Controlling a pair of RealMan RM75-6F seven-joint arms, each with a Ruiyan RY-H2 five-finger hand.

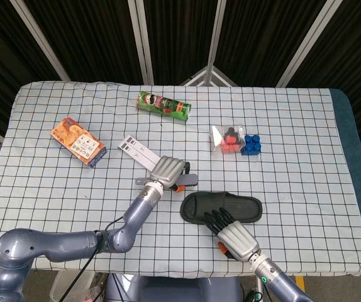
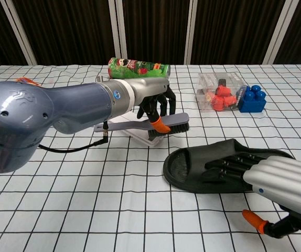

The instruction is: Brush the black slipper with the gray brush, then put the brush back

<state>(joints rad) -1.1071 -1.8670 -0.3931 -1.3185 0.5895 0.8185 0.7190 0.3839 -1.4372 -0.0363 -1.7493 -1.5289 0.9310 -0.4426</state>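
Slipper lies sole-down on the checked table, toe opening toward the robot's left, near the front edge. Right hand rests flat on it, fingers extended over the strap, holding nothing but pinning it in place. Left hand grips the brush where its handle meets the head, bristles facing down, carried in the air just beside the slipper's toe end and above the white box. Brushing has not begun, by the look of it.

Risks noted:
- Right hand covers part of the strap; a stroke along the slipper could run the bristles into those fingers.
- Pinning pressure looks light and sits toward the toe. A firm push at the heel could pivot or slide the slipper on the cloth.
- Brush is held where its handle meets the head; a tilt in the wrist would land the edge of the head rather than the bristles.
- White box lies directly beneath the left forearm's path and could be nudged.
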